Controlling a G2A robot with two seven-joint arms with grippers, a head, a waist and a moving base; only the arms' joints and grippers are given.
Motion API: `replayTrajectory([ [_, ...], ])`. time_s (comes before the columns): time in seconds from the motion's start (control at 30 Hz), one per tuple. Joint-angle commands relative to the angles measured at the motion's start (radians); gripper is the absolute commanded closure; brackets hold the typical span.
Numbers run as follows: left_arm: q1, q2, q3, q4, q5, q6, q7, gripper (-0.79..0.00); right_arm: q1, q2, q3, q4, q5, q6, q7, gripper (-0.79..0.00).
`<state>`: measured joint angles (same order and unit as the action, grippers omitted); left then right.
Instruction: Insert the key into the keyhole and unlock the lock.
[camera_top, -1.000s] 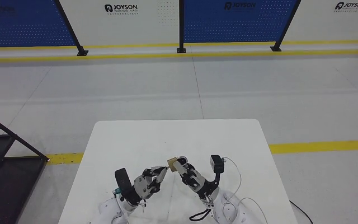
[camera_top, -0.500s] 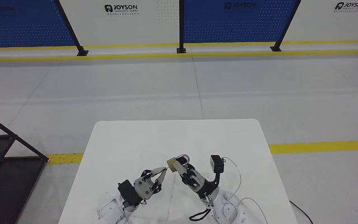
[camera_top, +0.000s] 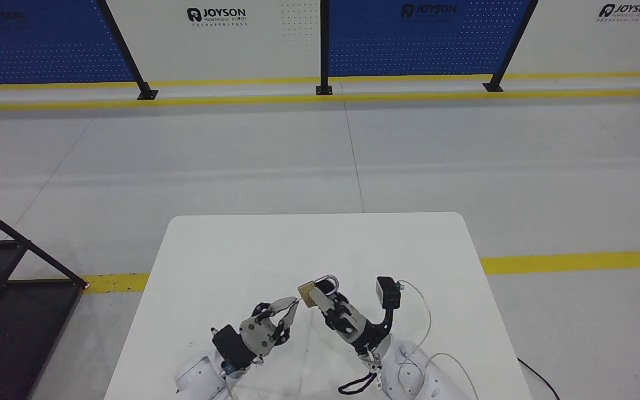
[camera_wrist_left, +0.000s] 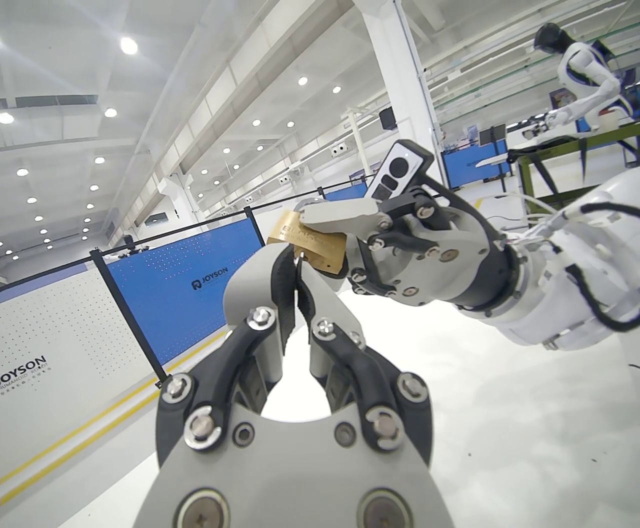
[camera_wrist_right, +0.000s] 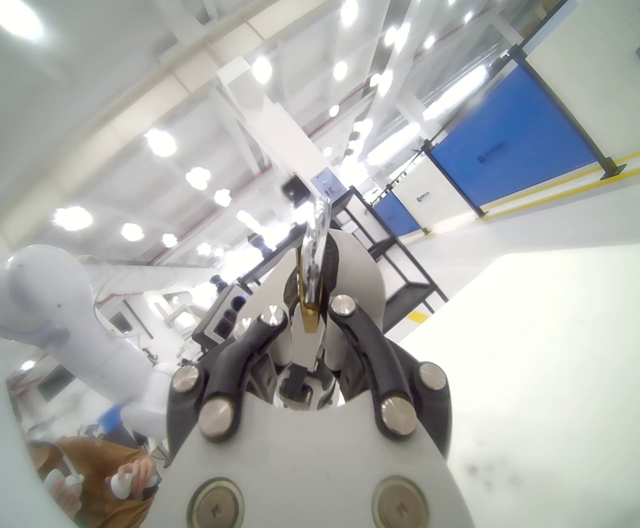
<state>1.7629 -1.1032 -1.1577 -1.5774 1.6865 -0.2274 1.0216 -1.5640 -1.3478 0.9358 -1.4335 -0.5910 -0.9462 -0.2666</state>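
Two claws, held above the white bench (camera_top: 300, 250). Left claw (camera_wrist_left: 296, 281): pressed together on the key (camera_wrist_left: 299, 265), its tip against the base of the brass lock (camera_wrist_left: 311, 243); depth of entry cannot be told. Right claw (camera_wrist_right: 315, 262): pinching that lock's body.

— Where did your left gripper (camera_wrist_left: 298, 264) sit?
— Just beside the lock (camera_wrist_left: 312, 243), pinched on the key (camera_wrist_left: 299, 272), pointing at it.
— And your right gripper (camera_wrist_right: 314, 260)?
— It was clamped tight on the lock itself.
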Motion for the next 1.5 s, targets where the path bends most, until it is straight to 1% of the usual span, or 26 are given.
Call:
replayTrajectory([
  [0.0,0.001,0.002,-0.003,0.004,-0.017,-0.025,0.003,-0.785,0.001,0.0,0.002,0.003,0.001,0.004,-0.001,0.0],
  [0.1,0.01,0.007,-0.016,0.004,-0.061,-0.1,0.005,-0.785,0.005,0.0,0.011,0.005,-0.007,0.02,-0.009,0.0],
  [0.23,0.044,0.023,-0.071,-0.014,-0.087,-0.182,0.006,-0.785,0.012,0.001,0.025,0.014,-0.039,0.061,0.003,0.0],
  [0.27,0.055,0.028,-0.092,-0.023,-0.098,-0.198,0.007,-0.785,0.021,0.002,0.026,0.023,-0.05,0.084,0.034,0.0],
  [0.33,0.085,0.039,-0.133,-0.039,-0.106,-0.248,-0.011,-0.785,0.048,0.004,0.018,0.039,-0.07,0.151,0.134,0.0],
  [0.4,0.117,0.05,-0.184,-0.059,-0.112,-0.278,-0.022,-0.785,0.068,0.003,0.004,0.052,-0.055,0.189,0.203,0.0],
  [0.47,0.151,0.059,-0.235,-0.073,-0.131,-0.296,-0.038,-0.785,0.103,0.002,-0.029,0.077,-0.05,0.231,0.347,0.0],
  [0.53,0.178,0.066,-0.283,-0.089,-0.174,-0.32,-0.05,-0.785,0.135,-0.002,-0.06,0.1,-0.048,0.284,0.454,0.0],
  [0.63,0.21,0.073,-0.342,-0.097,-0.205,-0.329,-0.06,-0.785,0.172,-0.016,-0.116,0.122,-0.069,0.361,0.53,0.0],
  [0.73,0.236,0.077,-0.382,-0.099,-0.236,-0.335,-0.057,-0.785,0.216,-0.033,-0.174,0.164,-0.091,0.435,0.604,0.0],
  [0.83,0.256,0.079,-0.408,-0.102,-0.255,-0.347,-0.054,-0.785,0.25,-0.05,-0.219,0.202,-0.097,0.473,0.627,0.0],
  [0.87,0.26,0.08,-0.412,-0.102,-0.259,-0.347,-0.054,-0.785,0.26,-0.055,-0.23,0.215,-0.098,0.485,0.628,-0.043],
  [0.9,0.262,0.08,-0.414,-0.103,-0.261,-0.348,-0.055,-0.785,0.27,-0.06,-0.24,0.226,-0.101,0.495,0.625,-0.203],
  [0.93,0.263,0.08,-0.414,-0.102,-0.263,-0.349,-0.056,-0.785,0.277,-0.064,-0.247,0.237,-0.106,0.51,0.622,-0.326],
  [0.97,0.263,0.08,-0.414,-0.102,-0.263,-0.349,-0.056,-0.785,0.284,-0.067,-0.255,0.245,-0.117,0.522,0.619,-0.785],
  [1.1,0.263,0.08,-0.414,-0.102,-0.263,-0.349,-0.056,-0.785,0.298,-0.074,-0.268,0.269,-0.133,0.53,0.605,-0.785],
  [1.23,0.263,0.08,-0.414,-0.102,-0.263,-0.349,-0.056,-0.785,0.291,-0.066,-0.258,0.259,-0.176,0.533,0.574,-0.785],
  [1.33,0.263,0.08,-0.414,-0.102,-0.263,-0.349,-0.056,-0.785,0.269,-0.05,-0.228,0.229,-0.201,0.515,0.544,-0.785],
  [1.47,0.263,0.08,-0.414,-0.102,-0.263,-0.349,-0.056,-0.785,0.216,-0.017,-0.163,0.159,-0.251,0.489,0.509,-0.785],
])
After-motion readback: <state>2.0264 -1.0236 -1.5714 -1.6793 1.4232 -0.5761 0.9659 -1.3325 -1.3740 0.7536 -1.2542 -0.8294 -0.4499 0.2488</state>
